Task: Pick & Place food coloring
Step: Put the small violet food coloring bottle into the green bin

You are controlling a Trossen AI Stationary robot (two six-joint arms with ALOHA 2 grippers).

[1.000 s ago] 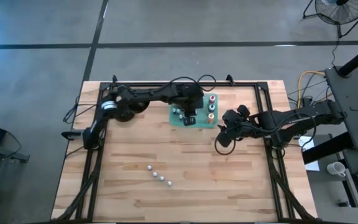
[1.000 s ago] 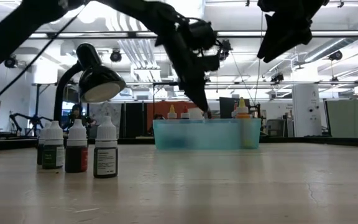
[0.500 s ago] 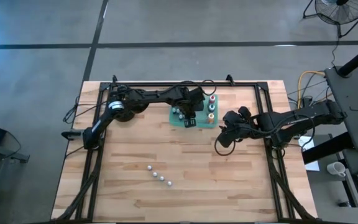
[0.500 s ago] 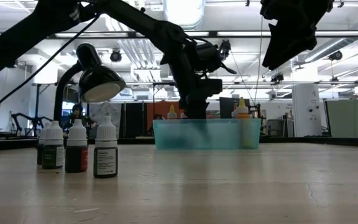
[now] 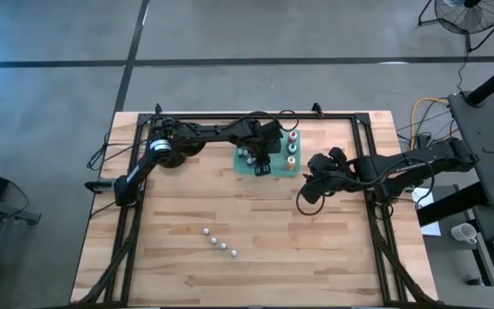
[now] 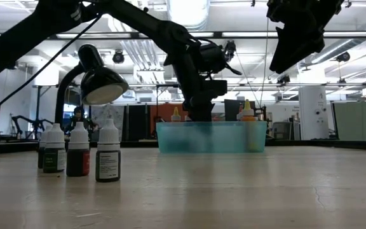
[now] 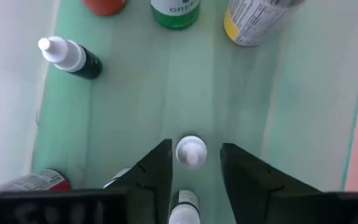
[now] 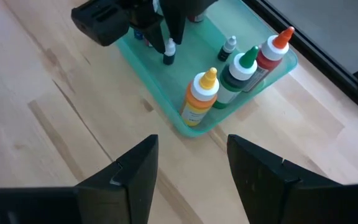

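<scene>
Spreading across most of the high view, the wooden table (image 5: pixel 316 257) lies bare at lower right. Upper centre, the green tray (image 5: pixel 278 170) holds food coloring bottles (image 8: pixel 230 81). Four small bottles (image 5: pixel 219 242) line up lower centre. The left gripper (image 7: pixel 193 163) straddles a white-capped bottle (image 7: pixel 191 150), fingers parted, not touching. The right gripper (image 8: pixel 191 163) hovers open; bottles behind the left arm stay hidden.

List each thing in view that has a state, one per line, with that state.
Left end effector: open, fingers either side of a small bottle upright in the tray.
Right end effector: open, empty, beside the tray.
Three tall bottles: upright in the tray, capped.
Four bottles: in a row on the table, outside the tray.
</scene>
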